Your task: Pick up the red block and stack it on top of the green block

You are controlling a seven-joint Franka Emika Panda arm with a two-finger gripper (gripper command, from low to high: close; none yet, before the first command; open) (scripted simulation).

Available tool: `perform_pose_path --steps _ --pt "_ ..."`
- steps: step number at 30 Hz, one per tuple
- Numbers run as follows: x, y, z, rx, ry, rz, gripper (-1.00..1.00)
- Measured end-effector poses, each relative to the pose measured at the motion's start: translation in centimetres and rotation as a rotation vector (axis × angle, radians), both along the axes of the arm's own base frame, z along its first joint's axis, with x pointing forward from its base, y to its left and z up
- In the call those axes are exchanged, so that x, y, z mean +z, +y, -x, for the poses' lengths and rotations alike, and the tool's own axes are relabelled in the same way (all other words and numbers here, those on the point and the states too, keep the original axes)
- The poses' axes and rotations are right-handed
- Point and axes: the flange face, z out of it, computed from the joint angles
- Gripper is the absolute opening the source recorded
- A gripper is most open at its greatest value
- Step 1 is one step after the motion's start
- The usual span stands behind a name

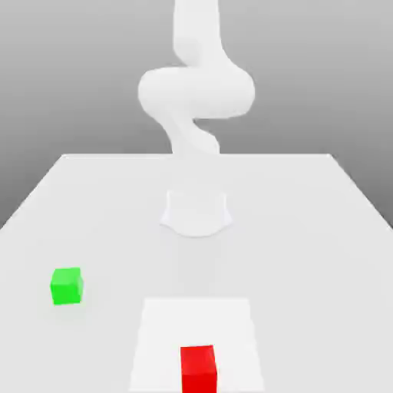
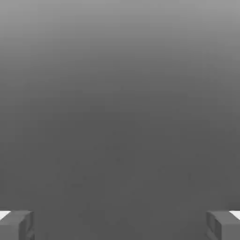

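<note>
The red block [image 1: 199, 368] is a small bright cube at the near edge of the table in the exterior view, resting on a lighter square patch [image 1: 161, 330]. The green block [image 1: 67, 285] sits alone on the table, toward the exterior view's left and a little farther back than the red one. The two cubes are well apart. In the hand view my gripper [image 2: 120, 226] is open: its two grey fingertips [image 2: 17, 226] stand far apart with nothing between them, against a plain grey background.
The white arm [image 1: 196, 88] rises in a curve from its round base [image 1: 196, 211] at the middle of the white table [image 1: 307, 230]. The table's far edge runs behind the base.
</note>
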Motion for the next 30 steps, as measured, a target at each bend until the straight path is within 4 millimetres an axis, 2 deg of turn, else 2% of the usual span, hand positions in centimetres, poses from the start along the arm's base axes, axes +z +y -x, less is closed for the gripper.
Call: perform_pose_path --steps 6,10,13,18,24,29,30 --pt "-9.9 0.0 -6.8 0.021 0.175 0.006 0.0" --pt "-17.1 0.1 -9.8 0.034 0.288 0.011 0.0" --pt "-22.7 0.2 -11.4 0.044 0.372 0.015 0.0" --pt "-32.2 0.3 -12.4 0.061 0.514 0.023 0.0" --pt "-43.6 0.3 -11.3 0.08 0.683 0.034 0.0" --pt "-50.9 0.3 -10.7 0.085 0.727 0.037 0.0" --pt "-52.2 0.3 -10.6 0.085 0.727 0.037 -1.0"
